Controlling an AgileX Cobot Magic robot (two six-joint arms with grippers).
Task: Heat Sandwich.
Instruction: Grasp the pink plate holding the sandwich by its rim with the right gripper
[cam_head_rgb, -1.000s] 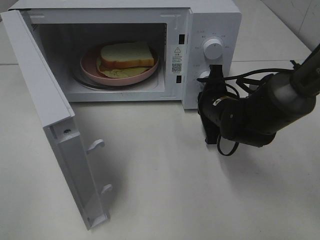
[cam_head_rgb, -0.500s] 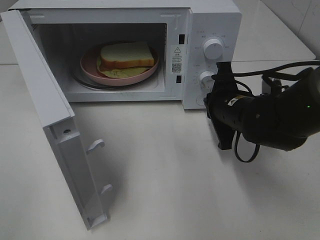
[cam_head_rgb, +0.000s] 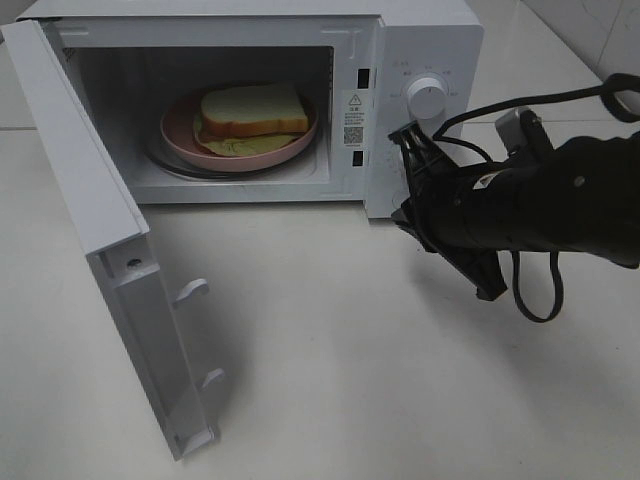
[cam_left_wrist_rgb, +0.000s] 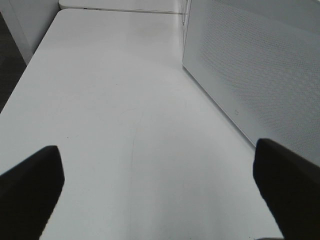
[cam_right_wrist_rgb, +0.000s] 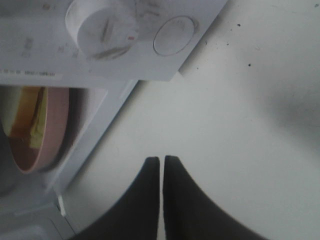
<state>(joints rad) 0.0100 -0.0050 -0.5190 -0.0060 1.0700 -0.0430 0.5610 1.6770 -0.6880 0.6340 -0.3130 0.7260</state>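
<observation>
The sandwich (cam_head_rgb: 252, 112), white bread with tan crust and pale yellow-green filling, lies on a pink plate (cam_head_rgb: 178, 128) inside the open microwave (cam_head_rgb: 420, 40). My right gripper (cam_head_rgb: 408, 213) is shut and empty, rolled at a slant just in front of the control panel, low on the right of the oven opening. In the right wrist view its shut fingertips (cam_right_wrist_rgb: 161, 160) hover over the table below a knob (cam_right_wrist_rgb: 102, 22) and a round button (cam_right_wrist_rgb: 172, 35); the plate (cam_right_wrist_rgb: 52, 130) and sandwich edge (cam_right_wrist_rgb: 30, 115) show off to one side. My left gripper (cam_left_wrist_rgb: 160, 200) is open and empty.
The microwave door (cam_head_rgb: 100, 200) swings out wide toward the front left; its outer face (cam_left_wrist_rgb: 250, 75) stands beside the left gripper. The upper knob (cam_head_rgb: 427, 98) is visible above the right gripper. Black cables (cam_head_rgb: 535, 290) hang from the right arm. The white table (cam_head_rgb: 330, 380) lies in front.
My right arm has rolled its wrist and drawn back from the lower knob. The sandwich, plate and door have not moved.
</observation>
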